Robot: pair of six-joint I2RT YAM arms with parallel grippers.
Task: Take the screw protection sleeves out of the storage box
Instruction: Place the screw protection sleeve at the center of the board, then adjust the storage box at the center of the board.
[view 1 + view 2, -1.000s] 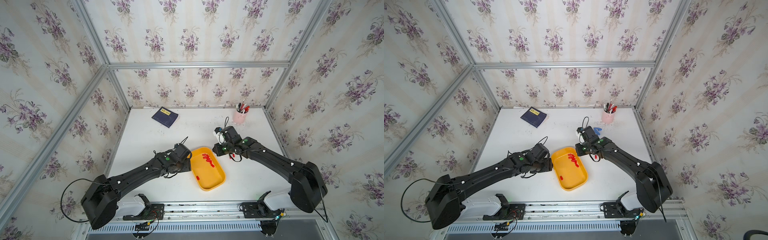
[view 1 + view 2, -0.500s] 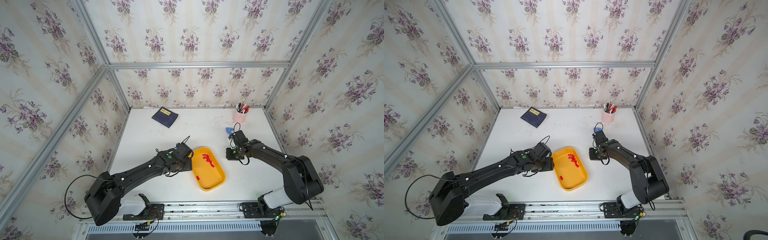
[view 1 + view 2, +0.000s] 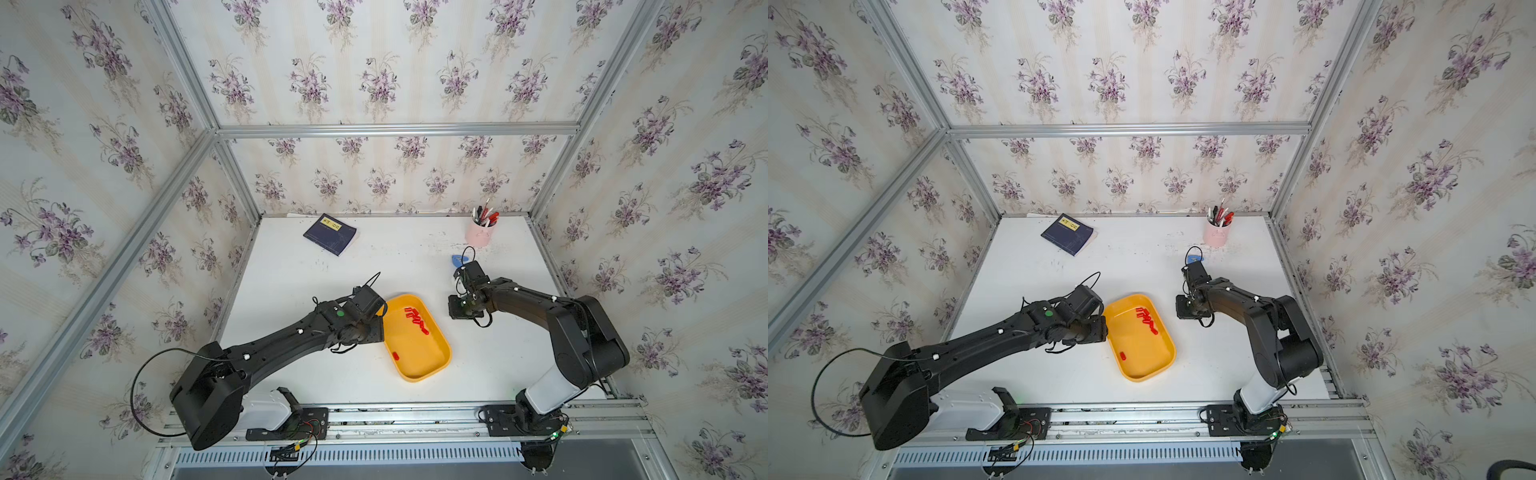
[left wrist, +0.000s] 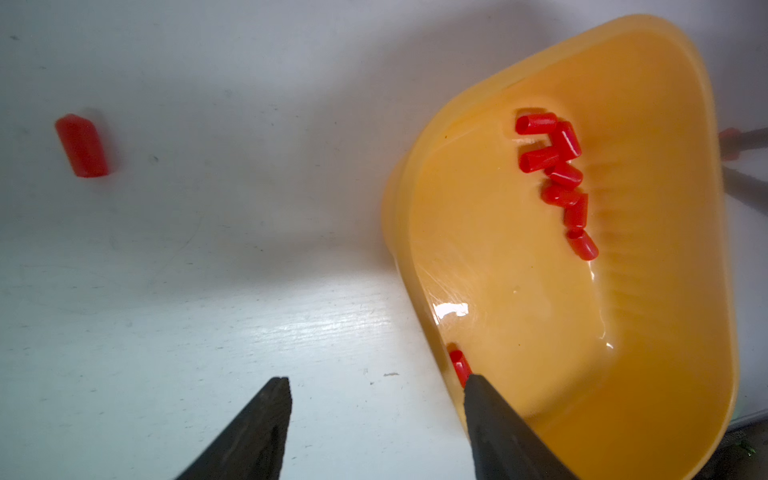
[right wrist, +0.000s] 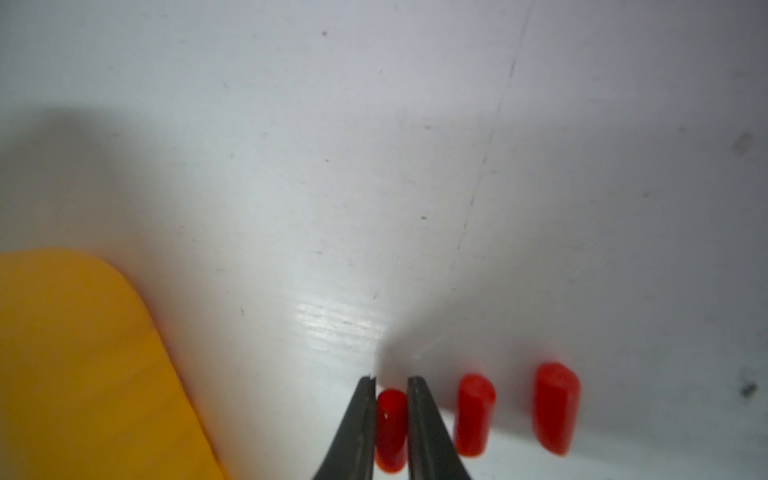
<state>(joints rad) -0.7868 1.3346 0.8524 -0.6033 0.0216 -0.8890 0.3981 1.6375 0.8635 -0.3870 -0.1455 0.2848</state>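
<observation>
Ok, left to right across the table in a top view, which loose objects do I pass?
Dark blue rectangular book → shallow yellow-orange plastic tray → pink cup of pens.

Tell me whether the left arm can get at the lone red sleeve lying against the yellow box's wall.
Probably yes. The left gripper is open right beside that sleeve, nothing covering it. The storage box wall sits between the fingers, though, so pinching the sleeve may be awkward.

Top views are bright, evenly lit and sharp, with bowed edges. The right wrist view is defocused, blurring the storage box [image 5: 83, 353]. Glare marks the table [image 4: 332, 328].
</observation>
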